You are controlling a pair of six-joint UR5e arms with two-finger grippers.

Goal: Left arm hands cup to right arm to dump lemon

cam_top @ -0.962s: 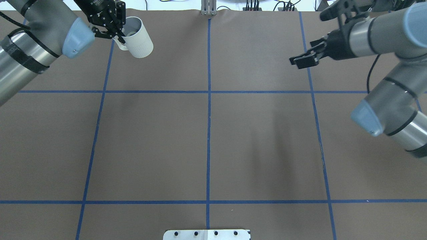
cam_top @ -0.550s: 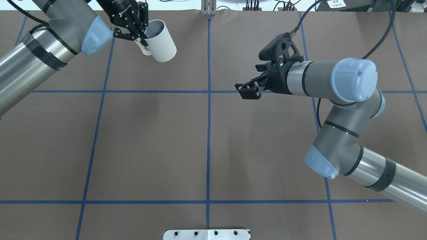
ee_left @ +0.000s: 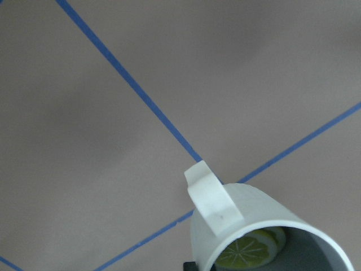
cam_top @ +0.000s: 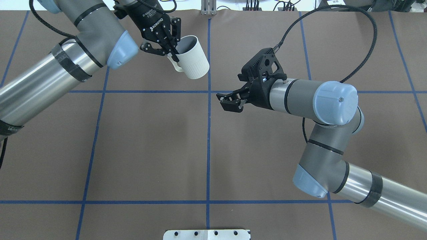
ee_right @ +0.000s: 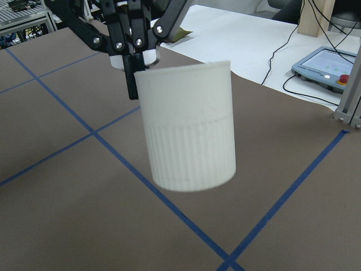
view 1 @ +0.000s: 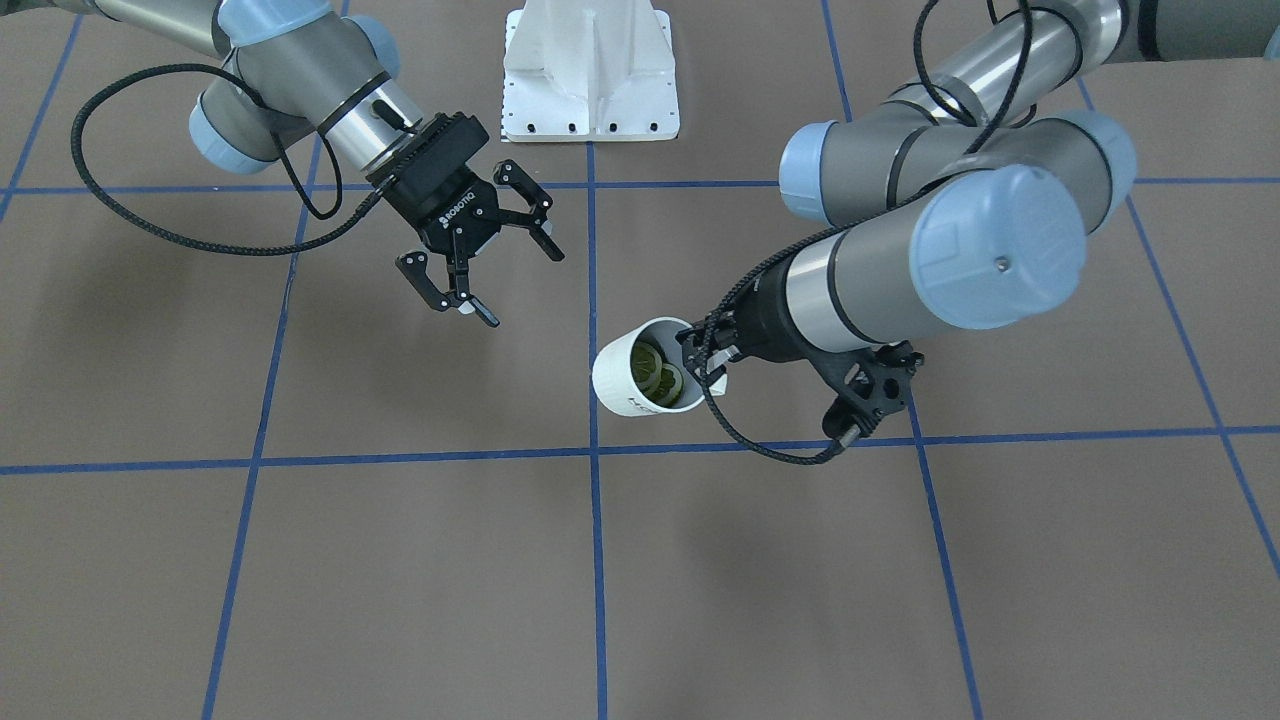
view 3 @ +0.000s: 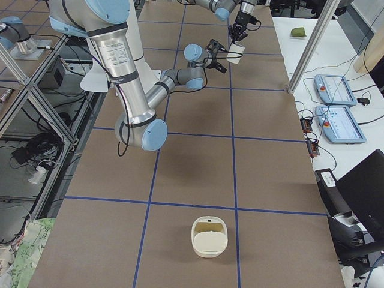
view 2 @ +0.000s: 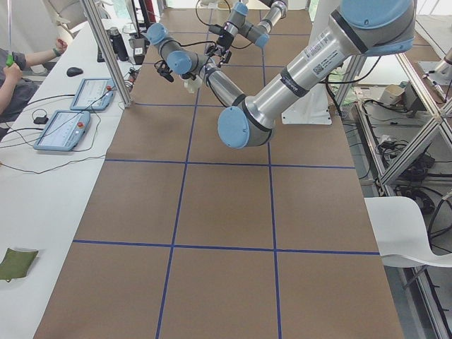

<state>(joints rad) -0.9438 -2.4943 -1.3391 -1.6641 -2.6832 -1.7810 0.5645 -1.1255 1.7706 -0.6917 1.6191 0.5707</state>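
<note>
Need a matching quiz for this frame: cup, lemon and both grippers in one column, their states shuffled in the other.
Column 1
1. cup
2. lemon
3. left gripper
4. right gripper

Column 2
A. open, empty
B. lying inside the cup
C. tilted, held in the air
D. shut on the cup's rim, by the handle

Pairs: 1-C, 2-B, 3-D, 4-A

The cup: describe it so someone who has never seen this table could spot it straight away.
Over the brown table gridded with blue tape, follow the left arm to its pincer, near the centre line. It holds the cup in the air: off-white, ribbed lower half, loop handle, the lemon inside.
</note>
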